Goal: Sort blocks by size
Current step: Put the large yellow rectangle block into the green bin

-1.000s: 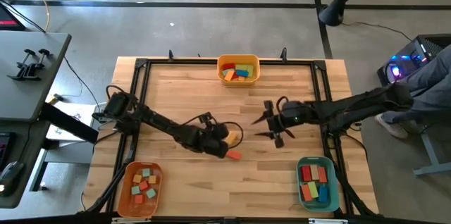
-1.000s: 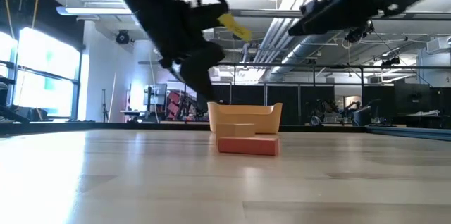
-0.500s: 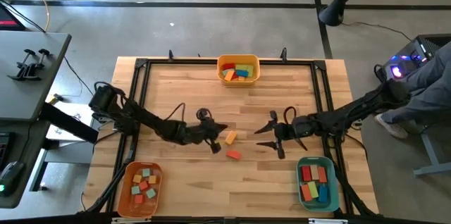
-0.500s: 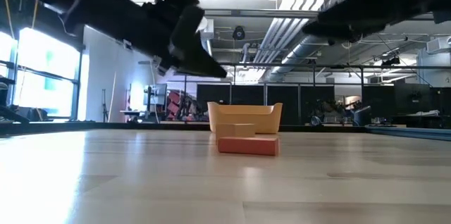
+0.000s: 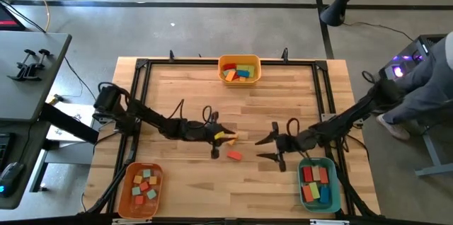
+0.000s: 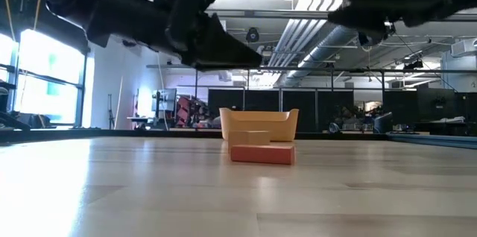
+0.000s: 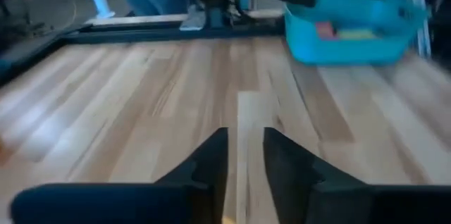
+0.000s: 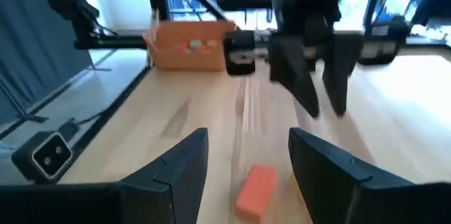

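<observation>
Orange-red, one loose block (image 5: 234,156) I can see on the open wood lies flat near the middle of the table (image 5: 283,97), between my two grippers. From above, my left gripper (image 5: 216,140) hangs just beside it, on its left-arm side, and a small yellow tag (image 5: 221,135) shows on the gripper with an orange block (image 5: 231,141) near the fingertips. I cannot tell whether that orange block is pinched, slipping out, or lying on the table under the fingers. In my left wrist view the fingers (image 7: 211,160) stand close together with a narrow gap; whether that counts as a grip I cannot tell.

My right gripper (image 5: 272,149) sits on the other side of the orange-red block, near it but apart, fingers spread wide and holding nothing. In my right wrist view that block (image 8: 255,190) lies on the wood right between my two fingers (image 8: 176,171), ahead of them, untouched, with the left gripper (image 8: 320,90) hanging beyond it.

At table height the block (image 6: 261,153) rests on the wood in front of the yellow bin (image 6: 258,125), and both arms hang above it.

Sorted blocks fill the bins: the yellow bin (image 5: 239,60) at the far edge, the orange bin (image 5: 129,182) at the near left corner, the teal bin (image 5: 334,182) at the near right, just beside my right gripper.
</observation>
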Controlling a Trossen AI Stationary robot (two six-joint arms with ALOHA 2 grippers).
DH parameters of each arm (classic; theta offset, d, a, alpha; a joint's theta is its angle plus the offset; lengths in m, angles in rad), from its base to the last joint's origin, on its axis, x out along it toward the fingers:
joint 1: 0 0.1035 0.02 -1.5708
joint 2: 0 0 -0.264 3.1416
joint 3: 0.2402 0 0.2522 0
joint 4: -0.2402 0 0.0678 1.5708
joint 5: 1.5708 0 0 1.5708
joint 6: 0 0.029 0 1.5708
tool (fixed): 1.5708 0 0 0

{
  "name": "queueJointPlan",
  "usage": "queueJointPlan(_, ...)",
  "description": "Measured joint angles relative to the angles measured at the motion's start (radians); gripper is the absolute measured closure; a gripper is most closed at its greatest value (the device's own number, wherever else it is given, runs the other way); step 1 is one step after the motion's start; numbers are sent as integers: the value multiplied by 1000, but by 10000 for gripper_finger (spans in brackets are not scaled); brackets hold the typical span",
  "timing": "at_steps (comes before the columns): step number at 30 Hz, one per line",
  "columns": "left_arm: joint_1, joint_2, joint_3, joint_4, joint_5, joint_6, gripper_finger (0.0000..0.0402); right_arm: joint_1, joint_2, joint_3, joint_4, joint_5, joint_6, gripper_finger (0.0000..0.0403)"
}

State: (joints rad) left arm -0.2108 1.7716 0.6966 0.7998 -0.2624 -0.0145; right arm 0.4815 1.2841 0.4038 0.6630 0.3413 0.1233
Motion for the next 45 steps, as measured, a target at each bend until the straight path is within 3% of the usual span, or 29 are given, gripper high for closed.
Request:
queueJointPlan(5,-74,-30,53,-230,-94,49,285,-18,101,0,8,4,38,210)
queueJointPlan(11,-169,-36,97,-531,-304,-171,289,-135,253,1,79,-52,5,209)
queueJointPlan(15,-213,-36,97,-607,-398,-332,304,-254,316,30,83,-201,-58,189)
queueJointPlan(21,-241,-36,97,-613,-523,-424,321,-429,412,120,71,-529,-152,127)
queueJointPlan(31,-243,-36,97,-615,-533,-522,323,-568,654,317,46,-853,-363,107)
queueJointPlan(39,-244,-36,97,-615,-533,-562,323,-572,728,440,-141,-875,-416,137)
queueJointPlan(45,-264,-36,97,-616,-533,-580,323,-564,728,413,-108,-786,-336,246)
